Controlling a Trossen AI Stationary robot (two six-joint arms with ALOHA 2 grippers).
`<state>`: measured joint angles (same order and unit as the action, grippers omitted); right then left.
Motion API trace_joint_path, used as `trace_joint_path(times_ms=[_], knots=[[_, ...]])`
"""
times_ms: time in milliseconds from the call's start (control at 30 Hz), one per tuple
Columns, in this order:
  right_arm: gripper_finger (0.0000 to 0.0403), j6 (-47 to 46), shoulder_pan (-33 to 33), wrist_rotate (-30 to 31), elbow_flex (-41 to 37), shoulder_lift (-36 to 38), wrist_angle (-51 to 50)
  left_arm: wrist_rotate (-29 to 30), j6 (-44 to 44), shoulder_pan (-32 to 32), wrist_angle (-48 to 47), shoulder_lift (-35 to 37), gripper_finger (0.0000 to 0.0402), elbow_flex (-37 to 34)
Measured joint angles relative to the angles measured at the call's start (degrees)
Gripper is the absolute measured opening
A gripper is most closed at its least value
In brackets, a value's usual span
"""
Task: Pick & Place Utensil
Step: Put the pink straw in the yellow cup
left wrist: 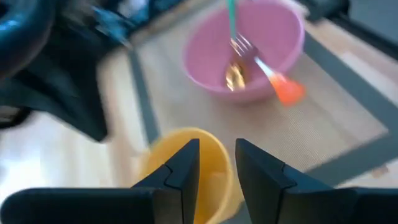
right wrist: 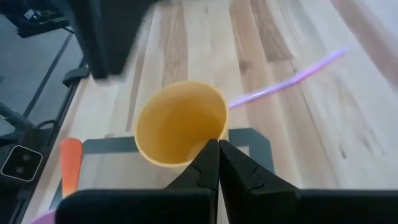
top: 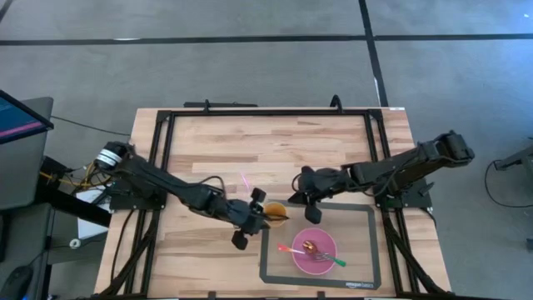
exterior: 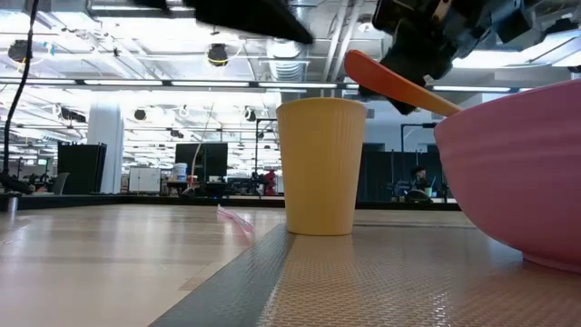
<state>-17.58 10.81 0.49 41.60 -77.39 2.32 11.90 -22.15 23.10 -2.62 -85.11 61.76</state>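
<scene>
Grey floor lying around the wooden table, dark seams crossing it at twelve o'clock, a monitor glowing at nine o'clock, ceiling lights shining over a big open hall, dark screens standing far behind

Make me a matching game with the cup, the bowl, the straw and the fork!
Things:
1. cup
2. bowl
3. straw
4. fork

Descriptions:
A. pink, round, on the mat
B. thin and purple, lying on bare wood
C. yellow, standing upright
D. orange handle, resting in the bowl

Pairs: 1-C, 2-A, 3-B, 4-D
</scene>
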Motion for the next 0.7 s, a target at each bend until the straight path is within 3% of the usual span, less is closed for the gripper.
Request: trace_joint_path(times_ms=[167,433,700], knots=[[0.0,1.4,0.0,3.0,0.0,2.3,-0.2,5.6,6.4,0.8,-0.5,7.3,0.0104,-0.3],[0.0,4.6,-0.2,8.9,0.0,5.2,-0.2,6.7,24.0,-1.6,-2.2,17.4,0.0104,-7.0],[0.0028,8.6,-0.2,19.0,0.0,5.9,-0.7,15.9,39.8,-3.7,-2.4,22.8,0.0104,-15.0]])
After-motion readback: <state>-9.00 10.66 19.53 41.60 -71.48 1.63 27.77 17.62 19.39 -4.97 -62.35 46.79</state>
